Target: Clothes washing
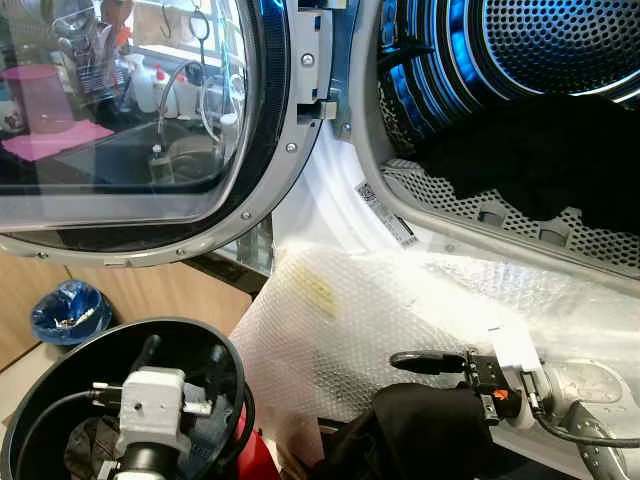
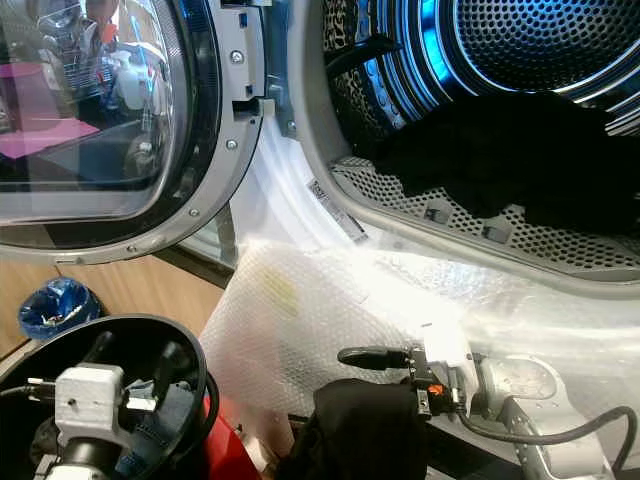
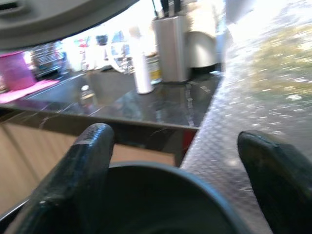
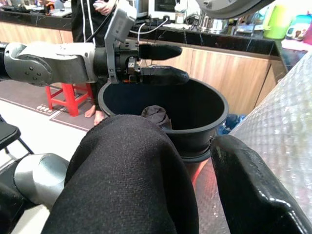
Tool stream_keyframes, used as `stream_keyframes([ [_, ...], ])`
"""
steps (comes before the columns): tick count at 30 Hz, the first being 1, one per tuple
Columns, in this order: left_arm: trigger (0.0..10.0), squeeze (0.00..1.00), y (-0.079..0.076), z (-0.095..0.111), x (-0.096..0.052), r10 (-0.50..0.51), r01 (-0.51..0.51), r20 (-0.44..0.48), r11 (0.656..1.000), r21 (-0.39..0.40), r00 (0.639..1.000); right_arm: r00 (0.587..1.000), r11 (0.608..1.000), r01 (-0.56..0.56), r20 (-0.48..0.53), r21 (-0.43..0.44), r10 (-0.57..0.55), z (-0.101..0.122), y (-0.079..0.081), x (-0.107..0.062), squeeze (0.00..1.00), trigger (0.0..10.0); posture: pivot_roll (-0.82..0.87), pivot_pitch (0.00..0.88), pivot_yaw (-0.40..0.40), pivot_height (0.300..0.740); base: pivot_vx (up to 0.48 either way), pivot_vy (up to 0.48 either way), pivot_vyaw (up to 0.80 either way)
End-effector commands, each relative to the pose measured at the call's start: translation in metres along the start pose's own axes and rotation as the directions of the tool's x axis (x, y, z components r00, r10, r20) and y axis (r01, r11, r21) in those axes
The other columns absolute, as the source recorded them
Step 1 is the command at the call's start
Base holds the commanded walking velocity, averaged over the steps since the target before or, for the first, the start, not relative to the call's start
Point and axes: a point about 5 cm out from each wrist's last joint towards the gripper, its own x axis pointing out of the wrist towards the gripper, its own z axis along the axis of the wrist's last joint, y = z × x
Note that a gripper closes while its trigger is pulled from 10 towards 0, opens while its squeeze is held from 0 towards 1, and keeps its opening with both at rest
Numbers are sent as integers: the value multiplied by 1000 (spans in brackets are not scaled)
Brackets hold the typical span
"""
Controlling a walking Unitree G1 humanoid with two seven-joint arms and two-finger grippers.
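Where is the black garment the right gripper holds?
The black garment hangs from the right gripper, low and right of the bucket, below the drum opening.

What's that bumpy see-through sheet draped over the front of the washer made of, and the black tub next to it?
The sheet looks like clear bubble wrap, thin plastic film: rows of small raised bubbles catch the light, and a label shows through it. The black tub looks like moulded plastic with a smooth, semi-matt finish and a rolled rim; its even dull sheen suggests plastic rather than metal, though I can't be certain.
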Motion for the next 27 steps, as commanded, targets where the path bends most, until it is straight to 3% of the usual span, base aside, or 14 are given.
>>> stream_keyframes([
  [1, 8353, 0, -5, 4, 0, -29, 29, 5, 1000, 9, 1000, 1000, 999, -10, -14, -50, 9, 10, -5, 0, 0, 10000, 132, 67, -60, 740, 0, 0, 0],
  [3, 8353, 0, -5, 3, -1, -14, 14, 5, 1000, 2, 1000, 1000, 999, -10, -14, -51, 9, 10, -6, 0, 0, 10000, 132, 67, -60, 740, 0, 0, 0],
  [4, 0, 0, -6, 4, -1, -15, 15, 10, 1000, -5, 1000, 1000, 999, -16, -14, -52, 16, 11, -6, 0, 0, 10000, 132, 71, -70, 740, 0, 0, 0],
  [27, 0, 0, -24, 7, -3, -90, 91, 18, 995, -43, 996, 998, 998, -26, -49, -50, 24, 13, -5, -7, 0, 10000, 103, 80, -80, 740, 0, 0, 0],
])
